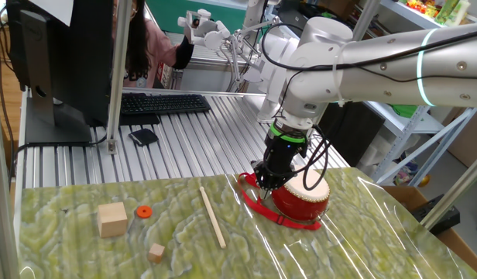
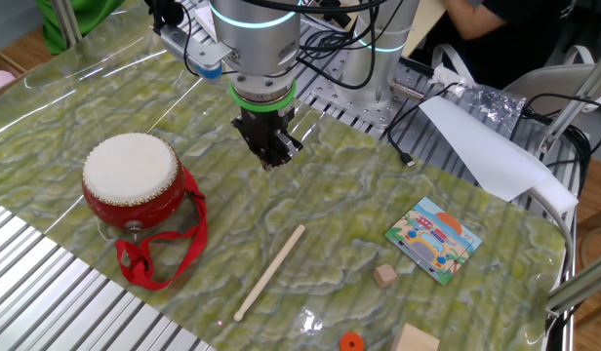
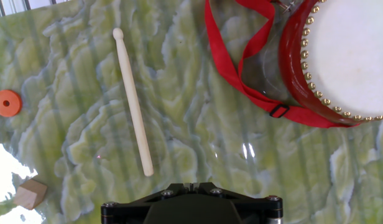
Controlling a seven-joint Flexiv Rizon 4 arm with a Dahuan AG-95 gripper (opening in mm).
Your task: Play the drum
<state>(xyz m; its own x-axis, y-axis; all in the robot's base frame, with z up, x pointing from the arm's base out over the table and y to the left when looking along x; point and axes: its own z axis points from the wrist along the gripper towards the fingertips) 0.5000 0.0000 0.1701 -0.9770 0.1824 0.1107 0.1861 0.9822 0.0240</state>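
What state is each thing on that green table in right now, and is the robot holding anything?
gripper: shut, empty, pointing down above the mat, beside the drum
drum: upright, skin side up, untouched
red strap: loose loop lying on the mat
drumstick: lying flat, not picked up
big wooden cube: resting on the mat
small wooden cube: resting on the mat
orange ring: lying flat
picture card: lying flat, face up

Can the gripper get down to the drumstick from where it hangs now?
Probably yes: the drumstick lies alone on the mat, nothing on it, drum off to the side. The gripper is shut and empty, so it must open first.
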